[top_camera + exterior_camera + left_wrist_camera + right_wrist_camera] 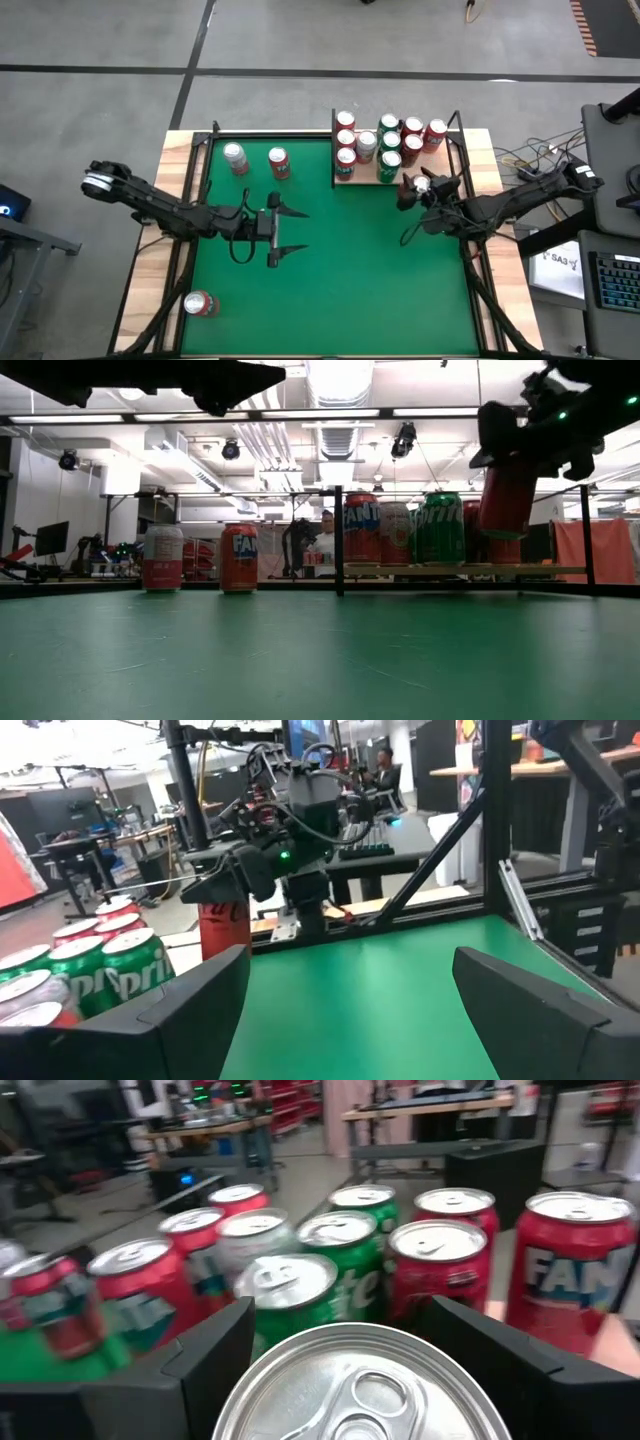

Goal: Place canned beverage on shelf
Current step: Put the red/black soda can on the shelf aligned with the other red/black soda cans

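My right gripper (412, 190) is shut on a red cola can (225, 925), which hangs upright above the green table, just off the near right corner of the shelf (550, 570). The shelf is a pale wooden board with black rods, and several red and green cans (330, 1250) stand on it. My left gripper (292, 230) hovers open over the middle of the table, pointing level toward the right arm with nothing between its fingers. My right gripper pinches the can's side wall (505, 500) between its two fingers (215, 1355), one on each side, just below the silver top (365, 1390). The fingers come in level from the table's right side. The can is upright and lifted clear of table and shelf.
Two red cans (235, 158) (279, 163) stand on the green felt at the far left. Another can (200, 304) stands upright at the near left edge. Black frame posts (339, 540) stand at the shelf's corners. The green middle and near right lie bare.
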`<state>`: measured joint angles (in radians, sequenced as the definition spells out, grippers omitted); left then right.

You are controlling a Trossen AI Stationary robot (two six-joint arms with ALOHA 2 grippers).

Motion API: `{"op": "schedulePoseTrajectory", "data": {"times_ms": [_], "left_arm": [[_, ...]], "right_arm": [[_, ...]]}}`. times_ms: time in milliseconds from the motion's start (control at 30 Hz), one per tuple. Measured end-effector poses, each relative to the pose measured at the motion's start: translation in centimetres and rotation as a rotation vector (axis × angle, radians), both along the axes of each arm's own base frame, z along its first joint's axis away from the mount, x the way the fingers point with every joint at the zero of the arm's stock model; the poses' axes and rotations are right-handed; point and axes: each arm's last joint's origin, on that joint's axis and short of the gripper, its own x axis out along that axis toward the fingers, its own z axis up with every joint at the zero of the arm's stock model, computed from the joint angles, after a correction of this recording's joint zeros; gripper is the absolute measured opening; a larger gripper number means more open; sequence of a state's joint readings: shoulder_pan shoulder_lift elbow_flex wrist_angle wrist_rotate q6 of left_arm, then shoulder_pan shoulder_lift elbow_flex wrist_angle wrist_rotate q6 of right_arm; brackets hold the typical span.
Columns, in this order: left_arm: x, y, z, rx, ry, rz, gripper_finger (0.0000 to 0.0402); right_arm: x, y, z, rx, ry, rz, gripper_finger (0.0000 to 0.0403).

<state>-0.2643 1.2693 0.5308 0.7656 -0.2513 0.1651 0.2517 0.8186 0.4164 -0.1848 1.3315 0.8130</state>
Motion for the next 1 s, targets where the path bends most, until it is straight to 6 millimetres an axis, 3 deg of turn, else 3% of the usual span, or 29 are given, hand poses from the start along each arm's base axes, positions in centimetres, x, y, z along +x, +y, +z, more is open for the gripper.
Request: {"op": "schedulePoseTrajectory", "data": {"times_ms": [233,500,1000], "left_arm": [[0.6,-0.3,-0.5,-0.036,-0.028,-0.006,0.0333],[1.3,-0.5,0.2,-0.067,-0.046,-0.007,0.0333],[1.8,-0.7,1.8,-0.037,-0.094,-0.008,0.0333]], "right_arm": [[-0.1,1.7,-0.1,0.029,0.019,0.144,0.0272],[0.2,2.2,-0.8,0.126,0.133,0.349,0.0272],[2.7,3.3,-5.3,0.206,0.157,0.322,0.0272]]}}
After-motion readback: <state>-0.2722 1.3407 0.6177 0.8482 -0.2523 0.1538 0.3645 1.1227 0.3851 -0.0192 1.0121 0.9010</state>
